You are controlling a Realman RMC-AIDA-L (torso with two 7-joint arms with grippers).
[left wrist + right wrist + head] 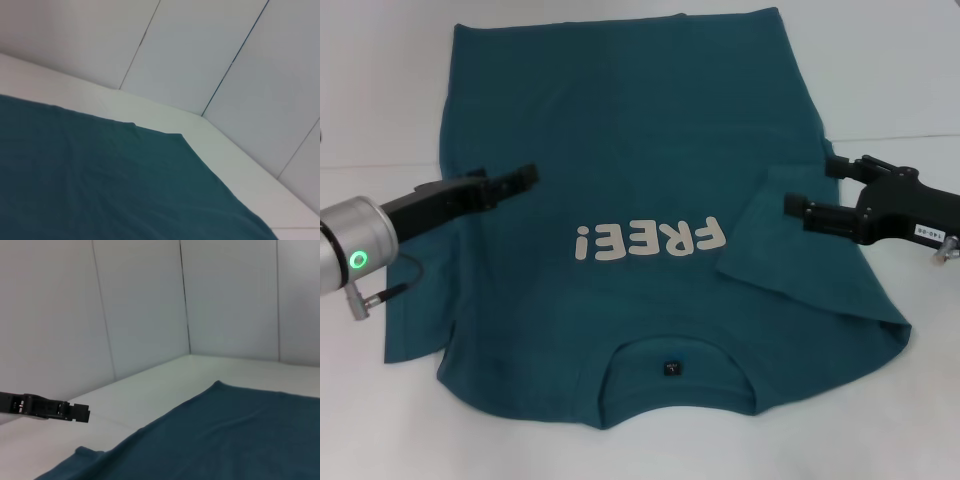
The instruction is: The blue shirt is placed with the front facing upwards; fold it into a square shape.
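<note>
The blue shirt (620, 200) is lying flat on the white table (380, 420), lettering up, right sleeve already folded inward. The left gripper (525, 178) is hovering wide; the right gripper (810, 190) is hovering wide, both empty. Risk: uneven pinches dragging the cloth askew.

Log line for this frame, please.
shirt: flat, face up, right sleeve folded in | left gripper: over left side | right gripper: over folded sleeve

Bare table (380, 420) rings blue shirt (620, 130) (unobstructed).
</note>
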